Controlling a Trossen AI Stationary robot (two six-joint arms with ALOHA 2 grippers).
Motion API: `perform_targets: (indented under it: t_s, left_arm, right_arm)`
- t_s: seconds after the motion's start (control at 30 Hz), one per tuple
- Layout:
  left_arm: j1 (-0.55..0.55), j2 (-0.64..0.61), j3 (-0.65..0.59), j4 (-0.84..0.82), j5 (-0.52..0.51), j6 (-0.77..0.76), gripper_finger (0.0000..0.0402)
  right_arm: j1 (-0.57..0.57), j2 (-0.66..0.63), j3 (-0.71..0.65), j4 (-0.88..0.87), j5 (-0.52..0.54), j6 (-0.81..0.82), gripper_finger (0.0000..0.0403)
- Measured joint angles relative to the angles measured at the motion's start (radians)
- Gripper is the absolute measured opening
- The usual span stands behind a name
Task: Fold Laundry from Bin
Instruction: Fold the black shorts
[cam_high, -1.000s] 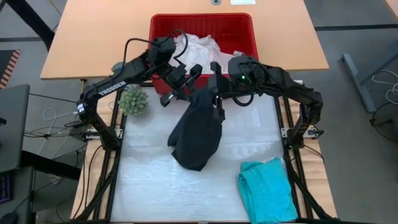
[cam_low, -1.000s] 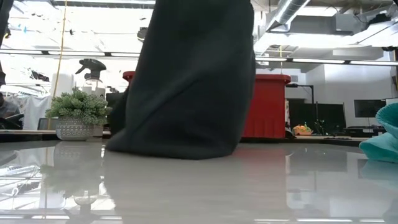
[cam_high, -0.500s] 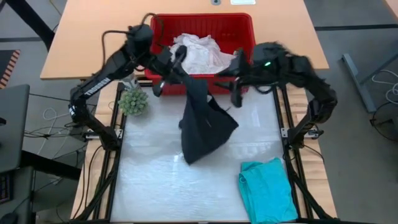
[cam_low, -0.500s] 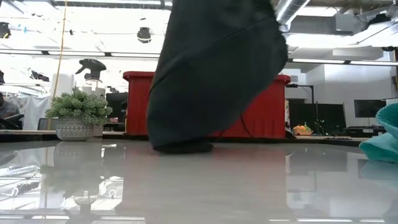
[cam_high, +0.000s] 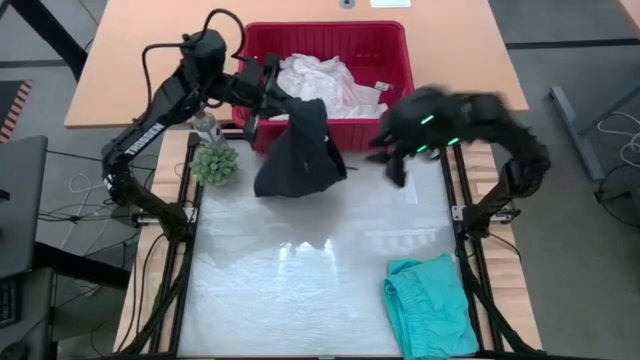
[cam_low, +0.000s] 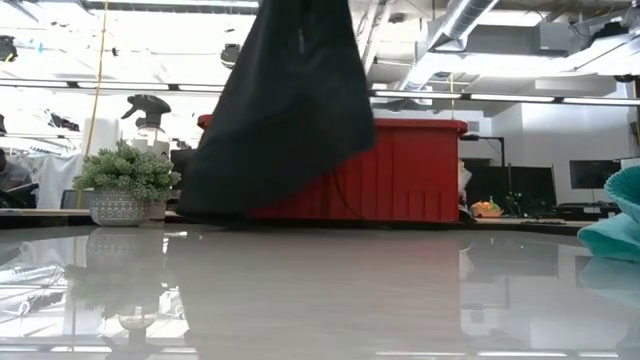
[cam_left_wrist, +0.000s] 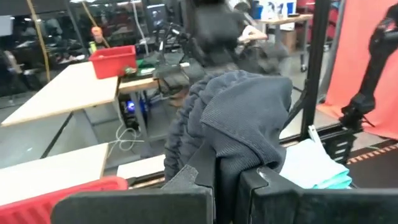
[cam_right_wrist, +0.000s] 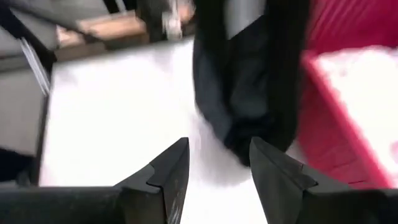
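My left gripper (cam_high: 283, 104) is shut on the black garment (cam_high: 298, 155), which hangs in front of the red bin (cam_high: 400, 40) at the table's far side; it also shows in the low view (cam_low: 285, 110). My right gripper (cam_high: 396, 166) is open and empty, to the right of the garment; its fingers (cam_right_wrist: 174, 168) stand apart in the right wrist view. A white lacy top (cam_high: 318, 76) lies in the bin. A teal garment (cam_high: 430, 300) lies folded at the near right. My left gripper pinches a bunched fold of the black garment's top end (cam_left_wrist: 231, 146) between its two fingers, several layers together. The garment hangs slack below the gripper, and its lower hem (cam_low: 215, 208) looks clear of the table.
A small potted plant (cam_high: 215, 161) stands at the table's far left, with a spray bottle (cam_low: 148, 108) behind it. The bin's front wall (cam_low: 410, 170) stands just behind the hanging garment. The white table top (cam_high: 300, 290) lies bare from the middle to the near left.
My left gripper has gone up and toward the far left with the black garment. The garment's lower end lay on the table a second ago and now hangs lifted in front of the bin. My right gripper has moved away from the garment toward the table's right edge.
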Motion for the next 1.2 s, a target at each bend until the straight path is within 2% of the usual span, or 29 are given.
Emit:
perform_targets:
  t_s: [0.2,0.3,0.4,0.53,0.73,0.83,0.97,1.0,1.2]
  left_arm:
    - [0.005,-0.017,0.001,0.007,0.001,-0.022,0.0000]
    - [0.005,-0.020,0.001,0.003,0.001,-0.019,0.0000]
    - [0.005,-0.023,0.001,0.009,0.005,-0.022,0.0000]
    - [0.005,-0.022,0.001,0.008,0.004,-0.022,0.0000]
    - [0.005,-0.022,0.001,0.008,0.003,-0.006,0.0000]
    - [0.005,-0.022,0.001,0.009,0.004,-0.006,0.0000]
    - [0.005,-0.022,0.001,-0.008,0.013,0.006,0.0000]
    - [0.005,-0.022,0.001,-0.019,0.008,0.023,0.0001]
    - [0.015,-0.022,0.001,-0.120,-0.063,0.206,0.0039]
  right_arm:
    - [0.026,-0.019,-0.230,0.159,-0.001,-0.001,0.0194]
    - [0.006,-0.023,-0.348,0.240,0.031,-0.011,0.0194]
    - [-0.023,-0.018,-0.443,0.331,-0.001,-0.010,0.0194]
    - [-0.053,-0.026,-0.514,0.413,-0.092,0.017,0.0194]
    - [-0.057,-0.023,-0.601,0.420,-0.109,0.043,0.0188]
    - [-0.051,-0.023,-0.634,0.449,-0.096,0.034,0.0154]
    - [-0.039,-0.021,-0.666,0.502,-0.050,-0.008,0.0038]
    - [-0.040,-0.020,-0.666,0.502,-0.041,-0.009,0.0025]
    - [0.004,-0.072,-0.650,0.366,0.034,0.116,0.0023]
